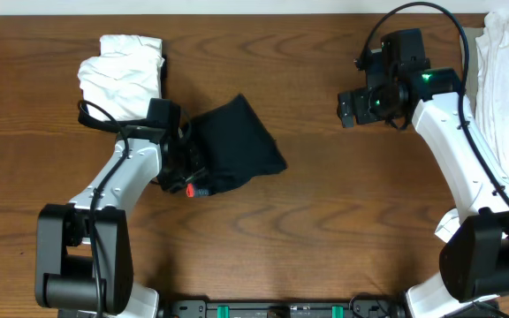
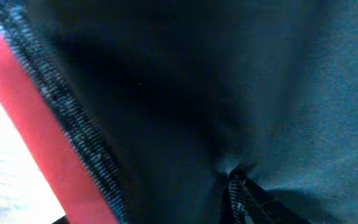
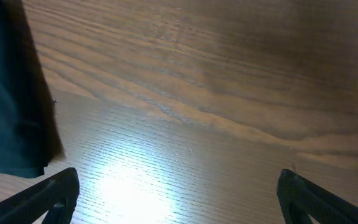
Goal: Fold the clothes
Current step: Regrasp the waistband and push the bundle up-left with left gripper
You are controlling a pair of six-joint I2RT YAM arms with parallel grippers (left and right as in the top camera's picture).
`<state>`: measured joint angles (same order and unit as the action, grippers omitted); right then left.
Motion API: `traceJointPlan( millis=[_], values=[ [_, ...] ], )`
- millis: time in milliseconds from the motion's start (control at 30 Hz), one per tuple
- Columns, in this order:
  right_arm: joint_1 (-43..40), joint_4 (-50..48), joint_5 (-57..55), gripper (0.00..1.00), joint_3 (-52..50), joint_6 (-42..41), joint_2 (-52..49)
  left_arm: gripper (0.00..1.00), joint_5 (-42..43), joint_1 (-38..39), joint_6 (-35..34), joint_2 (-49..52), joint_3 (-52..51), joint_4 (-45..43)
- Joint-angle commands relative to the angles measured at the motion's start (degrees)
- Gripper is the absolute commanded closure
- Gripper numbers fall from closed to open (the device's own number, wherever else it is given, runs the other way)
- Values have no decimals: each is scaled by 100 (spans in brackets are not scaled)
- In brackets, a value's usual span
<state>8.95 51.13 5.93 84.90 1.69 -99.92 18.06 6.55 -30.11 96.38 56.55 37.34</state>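
Note:
The black leggings [image 1: 235, 146] lie folded into a compact bundle at the middle left of the table, with a bit of the red waistband edge [image 1: 191, 189] at the lower left corner. My left gripper [image 1: 182, 170] is pressed into the bundle's left edge. In the left wrist view black fabric [image 2: 185, 93] fills the frame beside the grey and red waistband [image 2: 36, 130]. Only one fingertip [image 2: 236, 194] shows there, so the jaws' state is unclear. My right gripper [image 3: 179, 199] hangs open over bare wood at the right, apart from the leggings [image 3: 8, 87], and appears in the overhead view [image 1: 350, 108].
A folded white garment [image 1: 122, 72] sits at the back left, just behind the left arm. A heap of white and beige clothes [image 1: 506, 62] lies at the back right edge, beside the right arm.

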Motion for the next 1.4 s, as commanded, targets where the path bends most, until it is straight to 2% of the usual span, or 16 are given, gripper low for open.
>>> traceJointPlan(
  millis=[0,467,667,900,1367],
  values=[
    [-22,-11,-13,1,-37,-79,-24,40,9,0,2,11,4,-81],
    [-22,-11,-13,1,-37,-81,-24,12,-734,0,179,13,0,7],
    [-22,-11,-13,1,-37,-81,-24,11,-1115,0,175,55,-50,-92],
    [-22,-11,-13,1,-37,-81,-24,7,-1128,0,173,262,-109,-468],
    [-22,-11,-13,1,-39,-81,-24,7,-1276,-11,17,564,-111,-533]
  ],
)
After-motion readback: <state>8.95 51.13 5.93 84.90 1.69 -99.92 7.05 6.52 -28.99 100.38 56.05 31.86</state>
